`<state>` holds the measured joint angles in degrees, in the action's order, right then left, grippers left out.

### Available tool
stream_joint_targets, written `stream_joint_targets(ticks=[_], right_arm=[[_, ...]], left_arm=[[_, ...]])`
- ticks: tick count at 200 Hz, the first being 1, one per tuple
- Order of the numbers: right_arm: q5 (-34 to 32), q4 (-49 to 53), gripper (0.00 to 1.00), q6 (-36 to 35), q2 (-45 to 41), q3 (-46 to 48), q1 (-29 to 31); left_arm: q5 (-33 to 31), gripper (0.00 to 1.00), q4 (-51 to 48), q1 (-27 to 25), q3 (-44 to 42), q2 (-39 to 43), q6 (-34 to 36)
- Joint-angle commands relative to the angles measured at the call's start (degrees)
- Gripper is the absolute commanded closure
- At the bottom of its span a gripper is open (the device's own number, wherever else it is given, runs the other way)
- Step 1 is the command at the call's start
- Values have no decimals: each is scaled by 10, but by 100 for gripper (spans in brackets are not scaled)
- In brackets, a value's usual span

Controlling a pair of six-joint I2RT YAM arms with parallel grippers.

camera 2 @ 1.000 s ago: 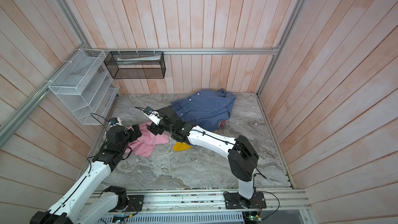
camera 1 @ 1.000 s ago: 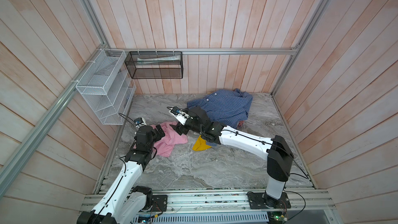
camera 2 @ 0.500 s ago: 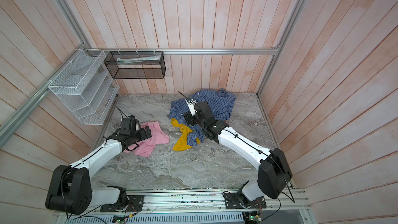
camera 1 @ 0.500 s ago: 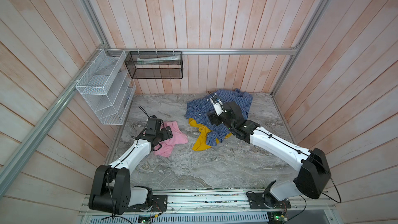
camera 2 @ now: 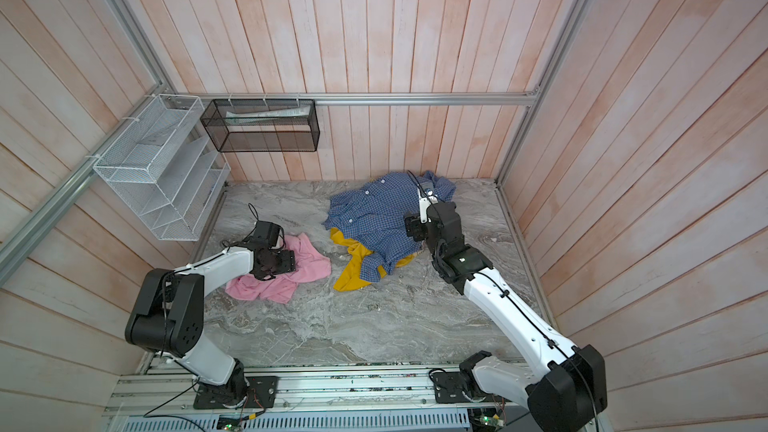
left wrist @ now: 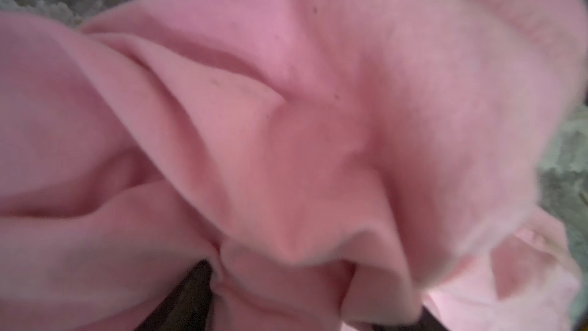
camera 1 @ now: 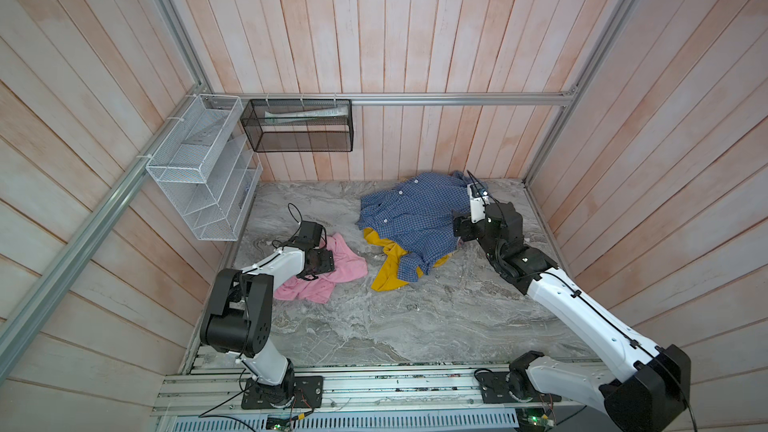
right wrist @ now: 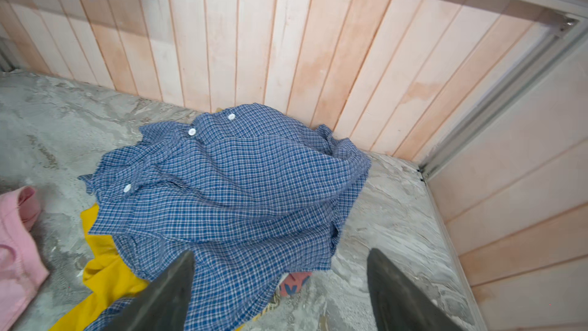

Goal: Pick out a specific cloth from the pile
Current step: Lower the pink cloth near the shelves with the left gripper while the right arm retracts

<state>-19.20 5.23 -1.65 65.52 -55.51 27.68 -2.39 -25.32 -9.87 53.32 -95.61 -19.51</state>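
My left pincer [camera 1: 322, 263] sits on the pink cloth [camera 1: 351, 268]; my right pincer [right wrist: 281, 253] hangs wide and empty.
My left wrist view is all pink folds, so I cannot tell whether that pincer grips them. The pink cloth lies crumpled near the desk's [camera 1: 415, 326] left edge, apart from the pile [camera 2: 374, 234]: blue checked shirt [camera 1: 415, 218] over the mustard cloth [camera 1: 386, 278], toward the back right corner. A red scrap [right wrist: 294, 281] with blue lettering peeks from under the shirt, too hidden to read.

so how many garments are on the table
3: pink cloth on the left, blue checked shirt at the back, mustard cloth partly beneath it. More may hide underneath.
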Motion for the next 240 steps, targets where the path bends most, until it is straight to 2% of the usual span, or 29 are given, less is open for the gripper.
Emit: stream_joint_targets(ticks=[1, 19, 32, 73, 110, 136, 167, 208, 240], right_arm=[[-3, 21, 15, 16, -22, 13, -15], [1, 26, 15, 19, -32, 18, -18], [3, 31, 15, 21, -34, 20, -19], [2, 38, 15, 22, -40, 21, -22], [-4, 48, 15, 20, -42, 18, -28], [-7, 50, 15, 22, -43, 25, -32], [-14, 42, 15, 23, -48, 48, -39], [-4, 29, 15, 29, -72, 84, -60], [8, 30, 15, 31, -82, 96, -78]], left_arm=[[-2, 37, -23, 15, 5, -33, -42], [57, 66, 20, 54, -13, -29, -94], [71, 76, 39, 71, -15, -27, -116], [66, 79, 64, 133, 7, -28, -186], [41, 79, 67, 176, 60, -53, -235], [35, 73, 71, 193, 109, -86, -269], [49, 62, 53, 194, 164, -139, -282], [52, 41, 72, 189, 135, -116, -304], [49, 17, 75, 188, 116, -92, -306]])
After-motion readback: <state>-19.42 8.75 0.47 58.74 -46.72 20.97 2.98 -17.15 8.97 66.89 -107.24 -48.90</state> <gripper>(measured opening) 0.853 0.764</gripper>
